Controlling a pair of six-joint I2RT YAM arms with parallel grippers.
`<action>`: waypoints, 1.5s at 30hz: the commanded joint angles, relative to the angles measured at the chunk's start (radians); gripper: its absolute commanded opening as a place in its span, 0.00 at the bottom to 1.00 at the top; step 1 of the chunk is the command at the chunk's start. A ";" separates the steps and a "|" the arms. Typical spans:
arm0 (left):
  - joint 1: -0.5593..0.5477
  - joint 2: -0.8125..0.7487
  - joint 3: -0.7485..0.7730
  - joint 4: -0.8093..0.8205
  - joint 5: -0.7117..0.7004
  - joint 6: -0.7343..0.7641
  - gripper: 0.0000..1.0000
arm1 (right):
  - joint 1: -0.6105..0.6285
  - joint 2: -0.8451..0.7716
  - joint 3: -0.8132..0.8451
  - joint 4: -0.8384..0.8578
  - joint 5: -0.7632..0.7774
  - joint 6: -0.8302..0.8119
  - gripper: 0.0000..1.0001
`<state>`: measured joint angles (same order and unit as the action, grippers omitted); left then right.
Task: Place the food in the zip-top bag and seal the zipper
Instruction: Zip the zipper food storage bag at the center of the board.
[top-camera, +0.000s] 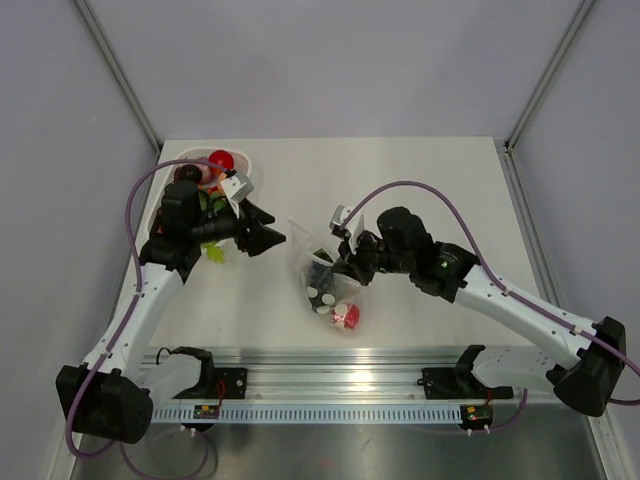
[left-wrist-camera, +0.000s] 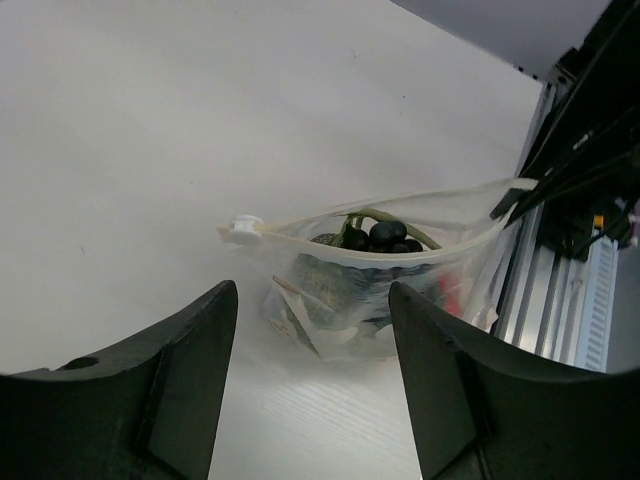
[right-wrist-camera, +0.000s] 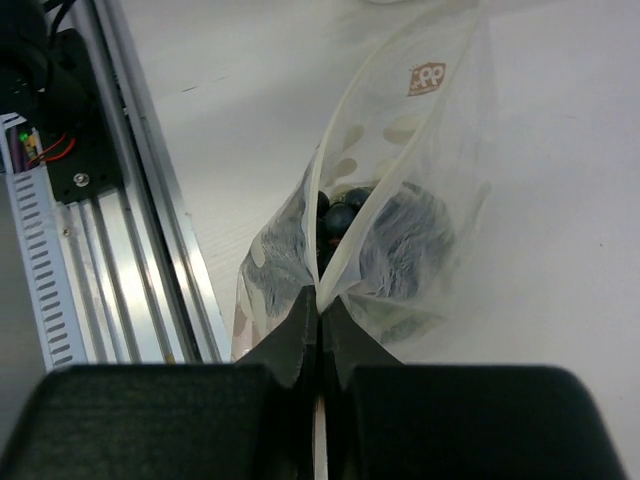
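Note:
The clear zip-top bag (top-camera: 325, 280) hangs from my right gripper above the middle of the table with its mouth open. It holds a dark purple piece (left-wrist-camera: 385, 236), a green leafy piece and a red ball (top-camera: 347, 316). My right gripper (top-camera: 345, 262) is shut on one end of the bag's zipper (right-wrist-camera: 352, 235), its fingertips (right-wrist-camera: 300, 315) pinching the rim. My left gripper (top-camera: 272, 238) is open and empty, just left of the bag, which shows between its fingers (left-wrist-camera: 205, 330) in the left wrist view (left-wrist-camera: 350, 300). A white slider (left-wrist-camera: 243, 229) sits at the zipper's far end.
A white oblong tray (top-camera: 250, 170) at the back left holds a red ball (top-camera: 221, 160) and other toy food, partly hidden by my left arm. A green leafy piece (top-camera: 214, 253) lies beside that arm. A metal rail (top-camera: 330, 365) runs along the near edge.

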<state>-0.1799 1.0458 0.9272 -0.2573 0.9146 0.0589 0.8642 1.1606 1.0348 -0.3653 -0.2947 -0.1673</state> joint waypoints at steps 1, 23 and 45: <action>0.010 0.005 0.002 0.001 0.207 0.264 0.65 | -0.014 -0.025 -0.001 0.058 -0.182 -0.083 0.00; -0.007 0.198 0.010 -0.143 0.434 0.498 0.59 | -0.016 -0.090 -0.058 0.042 -0.265 -0.215 0.00; -0.059 0.292 0.188 -0.321 0.244 0.220 0.00 | -0.031 -0.073 0.034 -0.061 -0.067 -0.198 0.76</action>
<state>-0.2306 1.3571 1.0779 -0.6907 1.2671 0.5446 0.8413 1.0679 0.9749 -0.3988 -0.4206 -0.3523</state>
